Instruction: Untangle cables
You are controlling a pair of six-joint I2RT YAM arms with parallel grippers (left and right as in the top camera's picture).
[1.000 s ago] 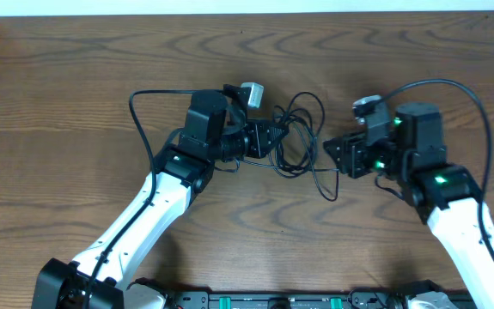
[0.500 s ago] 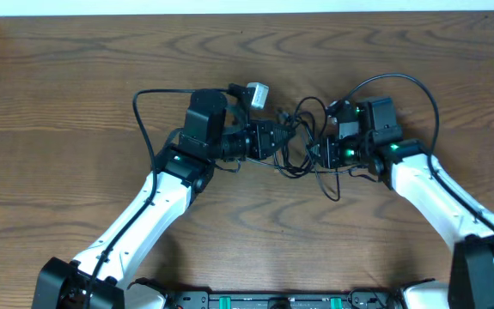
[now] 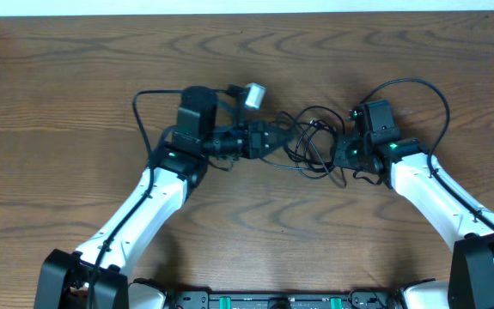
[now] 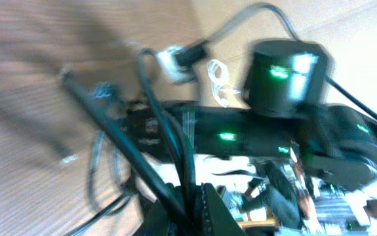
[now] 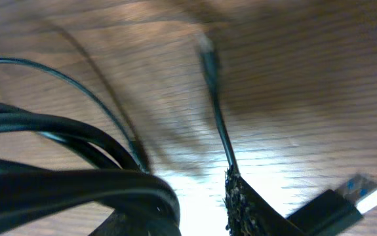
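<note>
The black cables (image 3: 309, 144) are lying in a loose knot of loops near the middle of the wooden table (image 3: 247, 51), bunched between the two arms. They are looking thin, light and limp. Cords like that are going to sag and drag along the wood instead of holding a shape, and the smooth sheathing is likely to slide through a light pinch. One strand is ending in a USB plug (image 5: 355, 196), lying flat on the wood in the right wrist view. That hard plug, or the cord just behind it, is probably the surest place to take hold, because a grab into the middle of the loops risks cinching the knot tighter.

The left gripper (image 3: 272, 137) is pressing its fingers together on several strands at the knot's left edge, and the left wrist view is showing the cords running straight down into the jaws. The right gripper (image 3: 339, 154) is sitting against the knot's right side. A thin cord is meeting its rough pad, but I cannot tell whether it is pinching anything.
</note>
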